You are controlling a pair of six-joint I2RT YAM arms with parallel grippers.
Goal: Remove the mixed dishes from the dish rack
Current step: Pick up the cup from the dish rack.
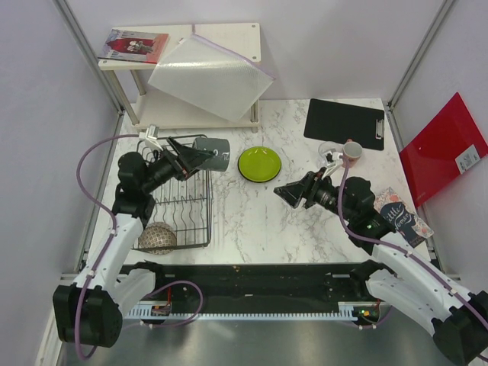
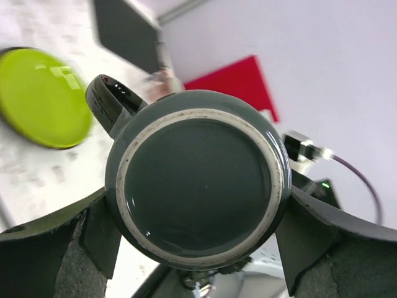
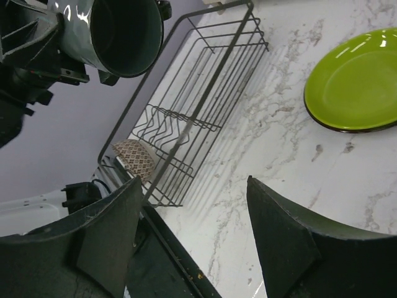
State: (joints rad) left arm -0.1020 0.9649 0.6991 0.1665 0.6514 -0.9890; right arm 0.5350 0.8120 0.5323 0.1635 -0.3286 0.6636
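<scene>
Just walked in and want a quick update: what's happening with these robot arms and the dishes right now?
The left end effector is shut on the dark grey-green mug, holding it on its side, lifted by the far end of the black wire dish rack. The right end effector is open and empty, over the table beside the lime-green plate, which lies on the table. The brown speckled bowl is still in the rack.

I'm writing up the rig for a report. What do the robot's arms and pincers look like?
The left arm and right arm have white links with black joints. A lilac cable loops along each. The left pincer and right pincer are black, with two broad wedge-shaped fingers. I see no markings.
</scene>
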